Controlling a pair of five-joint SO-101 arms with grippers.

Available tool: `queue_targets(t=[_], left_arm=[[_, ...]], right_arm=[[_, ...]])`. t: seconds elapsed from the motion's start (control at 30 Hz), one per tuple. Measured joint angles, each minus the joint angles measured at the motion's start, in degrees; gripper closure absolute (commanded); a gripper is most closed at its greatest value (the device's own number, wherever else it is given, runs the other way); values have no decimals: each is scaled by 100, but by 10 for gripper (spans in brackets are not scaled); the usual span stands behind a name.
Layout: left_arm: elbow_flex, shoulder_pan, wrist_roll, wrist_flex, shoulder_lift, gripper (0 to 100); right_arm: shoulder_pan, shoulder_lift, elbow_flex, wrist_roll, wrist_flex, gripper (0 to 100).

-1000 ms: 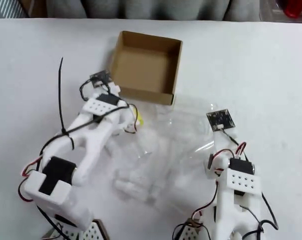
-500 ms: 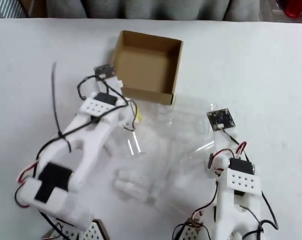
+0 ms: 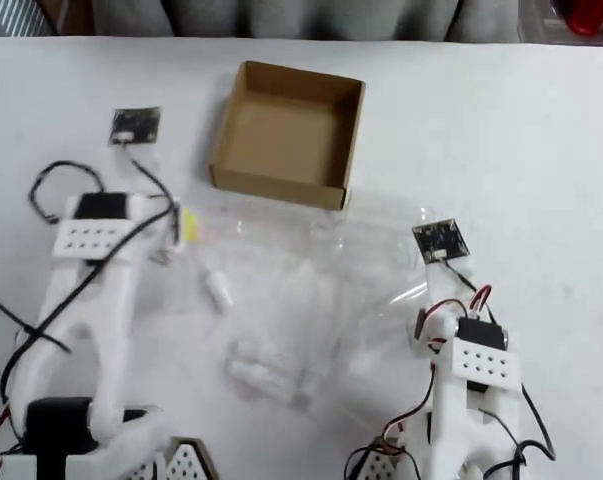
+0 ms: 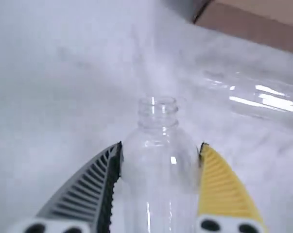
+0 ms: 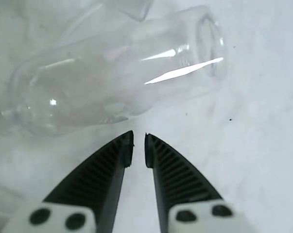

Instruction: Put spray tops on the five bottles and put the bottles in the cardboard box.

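Observation:
In the left wrist view a clear open-necked bottle (image 4: pixel 158 114) sits between a grey and a yellow finger, and my left gripper (image 4: pixel 161 145) is shut on its body. From above, that gripper (image 3: pixel 188 226) lies left of the heap of clear bottles (image 3: pixel 321 280), and the held bottle's neck (image 3: pixel 219 288) points toward the back of the table. The cardboard box (image 3: pixel 286 135) stands open and empty at the back. My right gripper (image 5: pixel 136 145) is shut with nothing in it, just short of a clear bottle lying on its side (image 5: pixel 117 77). The right arm (image 3: pixel 471 365) is at the front right.
Small whitish parts (image 3: pixel 266 372) lie among clear plastic in front of the heap. A corner of the box (image 4: pixel 253 24) and another lying bottle (image 4: pixel 263 99) lie beyond the held bottle. White tabletop stretches to the left and far right.
My left arm has swung left and toward the front, away from the box's front wall, carrying the clear bottle. The right arm has kept still.

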Motion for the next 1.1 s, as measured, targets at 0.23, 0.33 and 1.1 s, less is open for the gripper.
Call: queue_targets(t=[0.23,0.33,1.1], left_arm=[[651,-615,-1222,-176,0,956],[888,-633,-1222,-536,0,871],[308,-835,-1222,-545,1152,673]], right_arm=[[-9,0,0,0,0,983],[0,0,0,0,0,983],[-9,0,0,158,0,983]])
